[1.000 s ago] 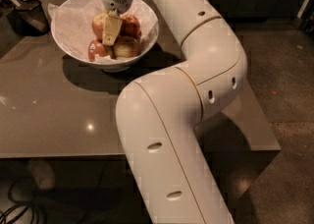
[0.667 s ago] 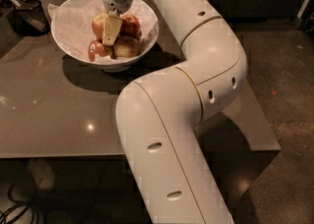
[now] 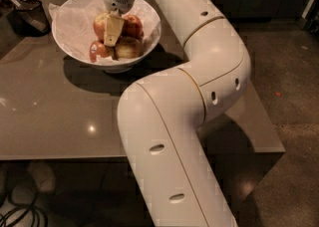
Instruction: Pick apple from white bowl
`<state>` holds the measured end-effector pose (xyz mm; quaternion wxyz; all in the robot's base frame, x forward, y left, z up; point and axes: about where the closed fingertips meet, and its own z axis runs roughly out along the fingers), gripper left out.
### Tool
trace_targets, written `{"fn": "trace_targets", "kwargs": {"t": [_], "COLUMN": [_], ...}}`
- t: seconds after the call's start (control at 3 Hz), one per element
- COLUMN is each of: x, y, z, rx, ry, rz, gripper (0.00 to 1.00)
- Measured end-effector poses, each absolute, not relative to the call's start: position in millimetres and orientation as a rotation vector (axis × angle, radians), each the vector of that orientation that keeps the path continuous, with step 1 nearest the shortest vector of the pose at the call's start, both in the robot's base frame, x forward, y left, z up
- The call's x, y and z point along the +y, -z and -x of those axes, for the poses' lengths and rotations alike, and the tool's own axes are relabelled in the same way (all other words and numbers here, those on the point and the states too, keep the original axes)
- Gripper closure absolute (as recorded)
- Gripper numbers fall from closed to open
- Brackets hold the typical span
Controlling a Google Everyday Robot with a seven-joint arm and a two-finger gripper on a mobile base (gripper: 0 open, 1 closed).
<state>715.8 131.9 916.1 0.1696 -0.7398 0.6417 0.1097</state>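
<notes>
Down inside white bowl (image 3: 70,52), tool (image 3: 112,37) tip-down against round apple (image 3: 100,25), grip state unclear.

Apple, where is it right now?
Upper left of the camera view, in the white bowl among other apples; the apple sits right at the gripper reaching into the bowl.

Dim all round, lit from above; brightest at the gripper (image 3: 113,31), down inside the white bowl (image 3: 65,52). Heavy shadow on the table (image 3: 40,111) below and right of the gripper. Small glint further below. Murky floor (image 3: 289,71) far right.
</notes>
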Motion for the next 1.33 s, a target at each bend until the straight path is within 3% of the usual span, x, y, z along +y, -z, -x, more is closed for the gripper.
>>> {"fn": "trace_targets", "kwargs": {"t": [1.33], "x": [131.9], "y": [-907.9], "z": [-715.8], "rx": [1.824], "ry": [-0.312], "rz": [2.102], "gripper": [1.0]}}
